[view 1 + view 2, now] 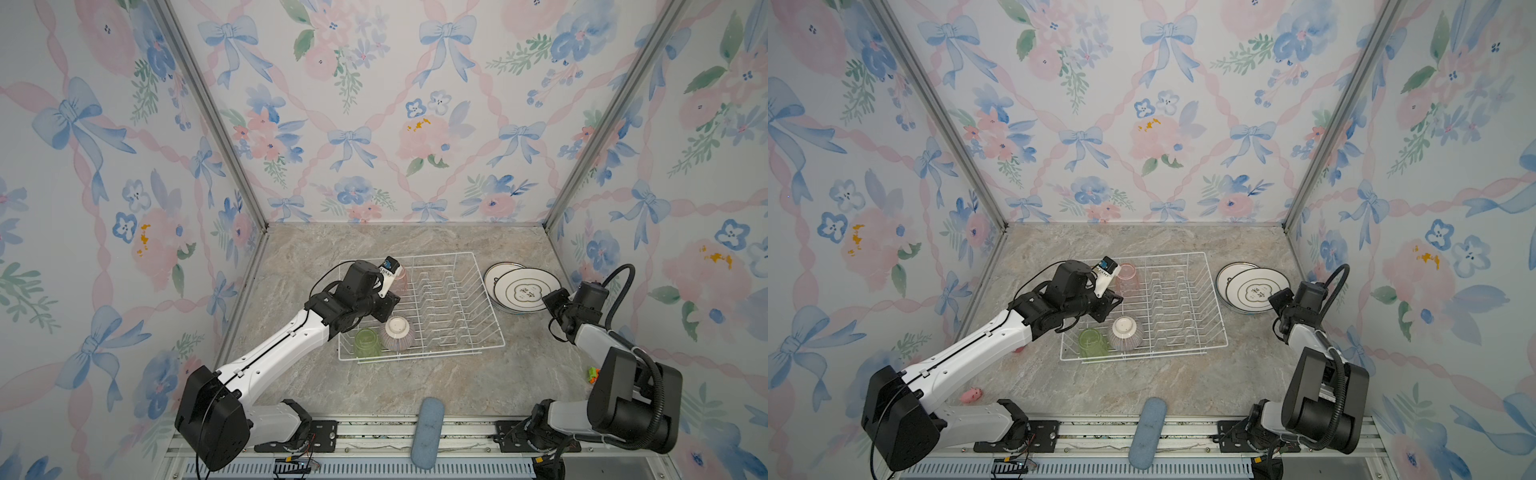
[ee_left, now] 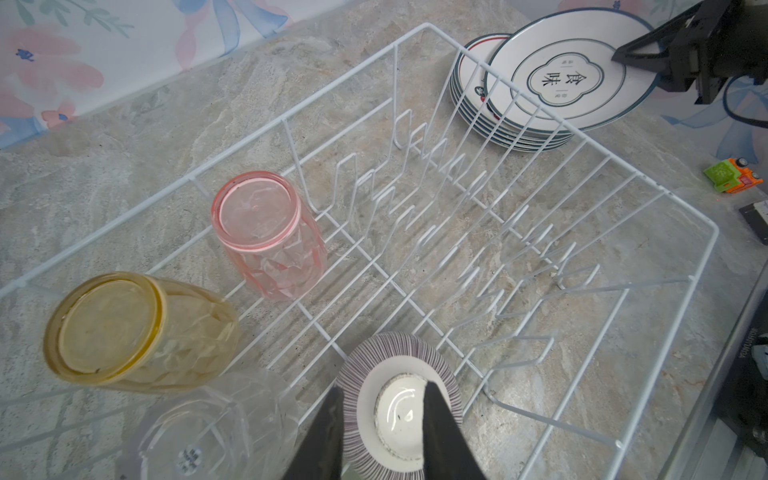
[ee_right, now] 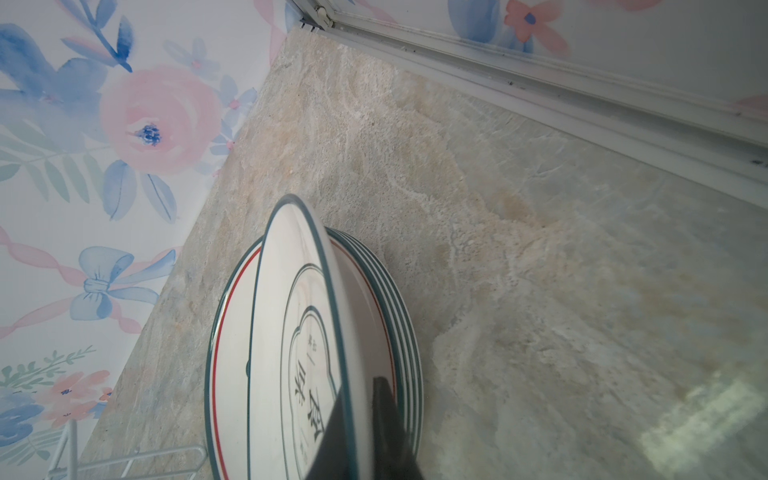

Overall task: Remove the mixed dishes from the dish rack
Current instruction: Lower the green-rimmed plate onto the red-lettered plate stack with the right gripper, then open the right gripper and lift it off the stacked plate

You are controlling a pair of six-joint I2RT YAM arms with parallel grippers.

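Observation:
The white wire dish rack [image 1: 482,299] [image 1: 1216,299] [image 2: 284,120] sits mid-table. In it, upside down, are a pink tumbler [image 1: 401,276] [image 2: 266,237], a yellow tumbler [image 2: 133,332], a clear tumbler [image 2: 208,428], a green tumbler [image 1: 366,341] [image 1: 1093,341] and the striped bowl [image 1: 397,332] [image 2: 399,407]. My left gripper [image 2: 384,388] [image 1: 386,307] hovers over the bowl's foot, jaws apart, holding nothing. Right of the rack lies a stack of plates [image 1: 523,291] [image 1: 1254,291] [image 2: 573,83]. My right gripper [image 3: 359,384] [image 1: 548,297] is shut on the rim of the top plate [image 3: 299,332], which tilts over the stack.
A blue cloth pad [image 1: 428,432] lies across the front rail. A green and orange toy [image 1: 593,374] [image 2: 733,174] sits by the right wall, and a pink toy [image 1: 971,394] by the left arm's base. Flowered walls close in three sides.

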